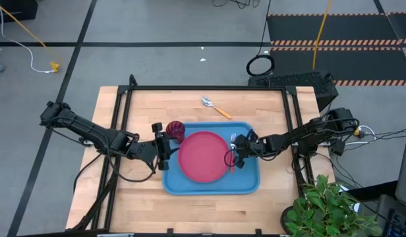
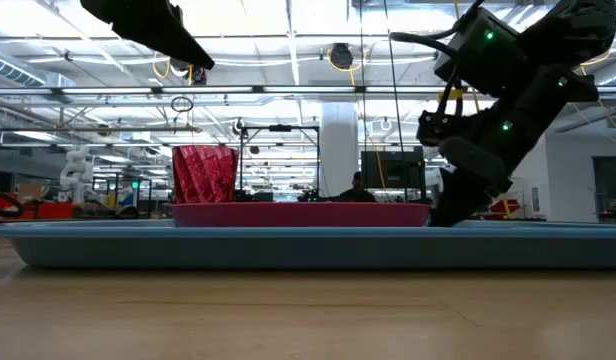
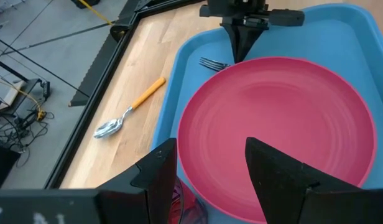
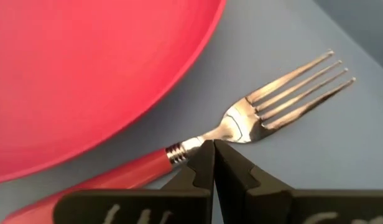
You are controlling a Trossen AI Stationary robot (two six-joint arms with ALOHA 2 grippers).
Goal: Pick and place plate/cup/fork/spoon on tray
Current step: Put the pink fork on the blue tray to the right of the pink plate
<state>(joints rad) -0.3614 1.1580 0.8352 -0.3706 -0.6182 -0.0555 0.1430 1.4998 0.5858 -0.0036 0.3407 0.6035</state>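
Note:
The pinkish-red plate (image 1: 203,156) lies flat in the blue tray (image 1: 246,184). The dark red cup (image 1: 176,130) stands upright in the tray's far left corner, beside the plate's rim. The fork (image 4: 266,106) lies on the tray floor right of the plate, tines toward the far edge. The orange-handled spoon (image 1: 216,108) lies on the wood beyond the tray. My left gripper (image 3: 210,143) is open above the tray's left edge, with the cup (image 3: 182,202) below its fingers. My right gripper (image 4: 213,148) is shut, its tips at the fork's neck. My right gripper comes down slanting from the table's right side, and its shut fingertips (image 4: 204,158) stand right at the fork's neck (image 4: 198,142), between the handle and the tines. The fork lies flat on the tray. I cannot tell whether the tips touch the neck.
Black frame rails (image 1: 124,112) run along the table's left, far and right sides. A green plant (image 1: 321,207) stands at the near right corner. Bare wood (image 1: 203,214) lies between the tray and the near edge.

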